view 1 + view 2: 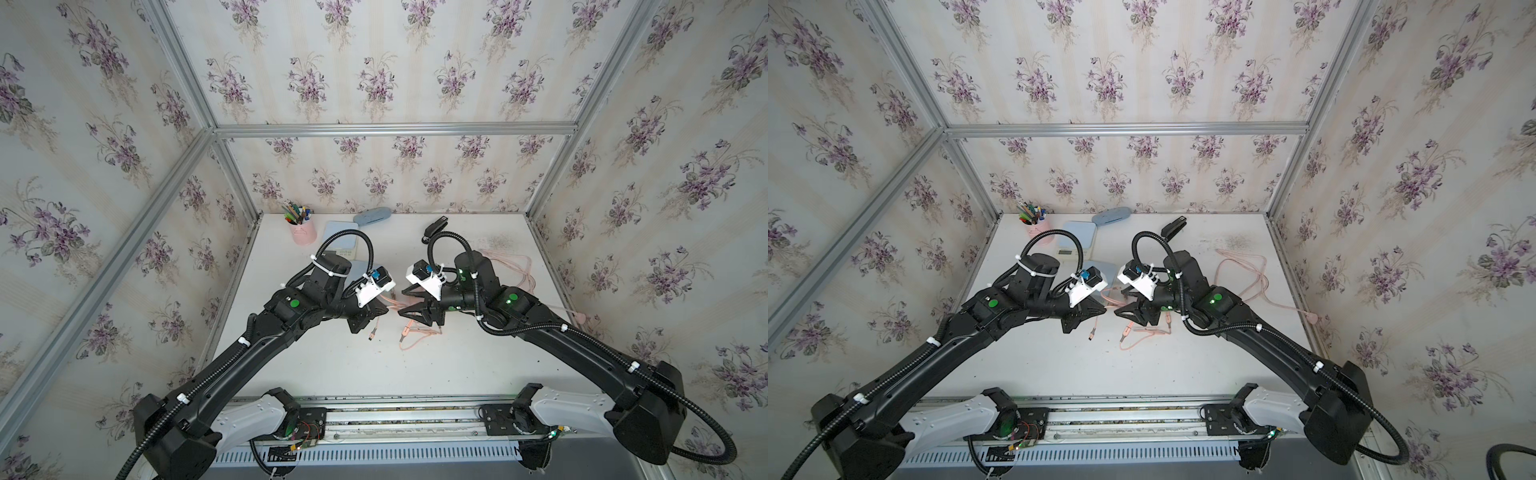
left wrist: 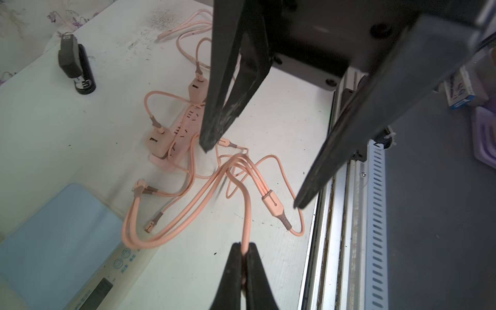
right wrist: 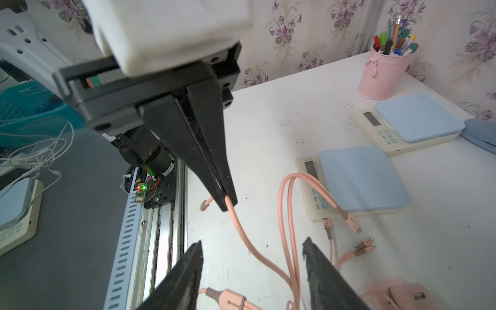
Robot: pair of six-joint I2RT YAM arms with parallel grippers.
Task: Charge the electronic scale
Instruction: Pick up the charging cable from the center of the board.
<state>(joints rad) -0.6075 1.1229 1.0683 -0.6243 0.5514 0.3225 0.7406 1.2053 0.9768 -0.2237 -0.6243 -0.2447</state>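
Left wrist view: left gripper (image 2: 243, 245) is clamped shut on the pink charging cable (image 2: 245, 228), fingers pinched together with the cable coming out between the tips. Right wrist view agrees, and the short plug end (image 3: 204, 206) sticks out past the far side of those fingers, off the table.

Right gripper (image 3: 252, 241) is spread wide and grips nothing. Cable loops cross the gap between its fingers in view; cannot tell if they touch.

2 electronic scales on the white table (image 1: 457, 365), both with a blue platform on a cream body. The near scale (image 3: 362, 182) sits just beside the left gripper. The far scale (image 3: 418, 118) is behind it, next to the pink pen cup (image 3: 383, 72). 2 loose connectors (image 3: 326, 224) lie at the near scale's front edge; cannot tell whether they touch it.

The pink power strip (image 2: 177, 134) lies near the right gripper with 2 pink adapters (image 2: 158, 139) plugged into it. The black stapler (image 2: 76, 69) is further back, well apart from the cables.

In both top views the 2 grippers face each other over mid-table, tips close but apart.
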